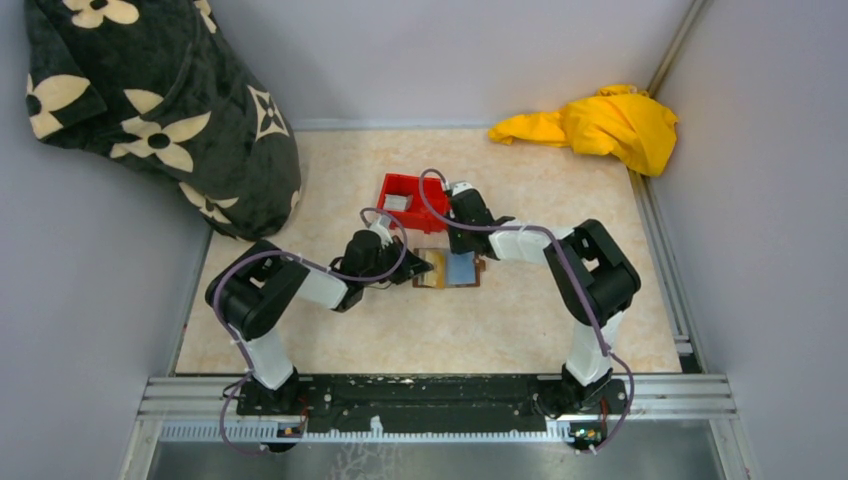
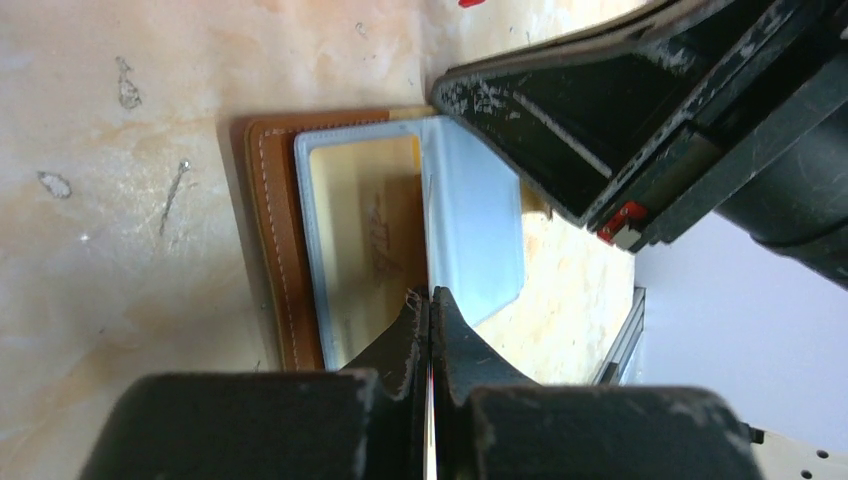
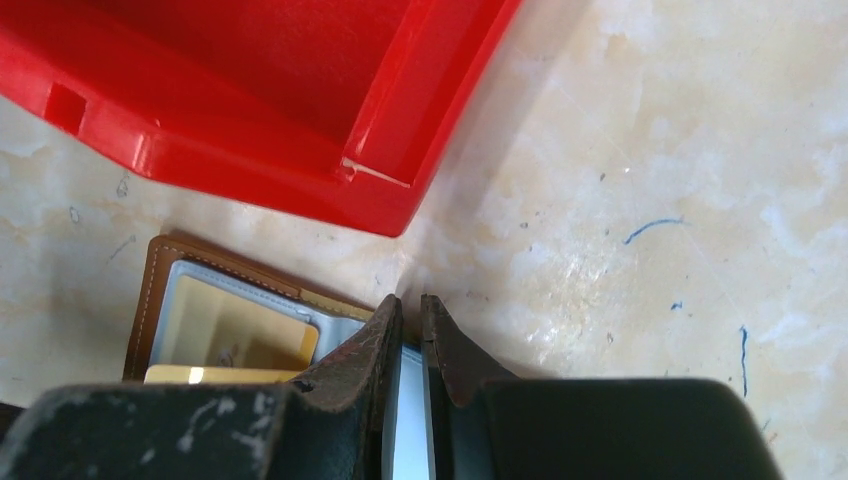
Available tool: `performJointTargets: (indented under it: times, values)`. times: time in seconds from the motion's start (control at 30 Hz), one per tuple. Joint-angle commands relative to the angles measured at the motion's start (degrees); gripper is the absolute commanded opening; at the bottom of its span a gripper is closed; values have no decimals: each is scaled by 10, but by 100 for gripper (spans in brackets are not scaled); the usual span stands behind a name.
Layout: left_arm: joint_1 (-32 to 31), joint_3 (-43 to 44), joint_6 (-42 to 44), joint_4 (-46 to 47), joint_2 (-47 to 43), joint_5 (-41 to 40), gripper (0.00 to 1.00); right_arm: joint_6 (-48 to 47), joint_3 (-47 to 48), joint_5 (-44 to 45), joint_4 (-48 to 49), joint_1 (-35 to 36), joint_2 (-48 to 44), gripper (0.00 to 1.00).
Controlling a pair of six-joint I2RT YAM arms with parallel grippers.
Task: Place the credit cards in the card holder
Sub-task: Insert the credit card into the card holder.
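Note:
The brown card holder (image 1: 432,270) lies open mid-table and also shows in the left wrist view (image 2: 270,230) and the right wrist view (image 3: 150,290). It has a pale-framed window over tan lining. My right gripper (image 1: 462,243) (image 3: 410,298) is shut at the back edge of the holder's light blue right half. My left gripper (image 1: 410,268) (image 2: 430,292) is at the holder's left end. Its fingers are pressed together with a thin pale card edge between them. Another pale card (image 1: 397,202) lies in the red bin (image 1: 410,185).
The red bin (image 3: 300,170) stands just behind the card holder, close to my right gripper. A black flowered bag (image 1: 160,100) fills the back left. A yellow cloth (image 1: 600,125) lies at the back right. Grey walls enclose the table.

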Motion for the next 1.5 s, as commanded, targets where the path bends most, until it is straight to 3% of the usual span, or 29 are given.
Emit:
performJointTargets:
  times: [0.0, 0.53, 1.47]
  values:
    - [4, 0, -23, 46, 20, 13, 0, 7, -14, 8, -45, 11, -30, 14]
    - [4, 38, -32, 43, 44, 42, 0, 31, -68, 150, -30, 2, -174, 25]
    - [9, 60, -23, 63, 88, 79, 0, 96, -146, 85, -32, -1, -145, 25]
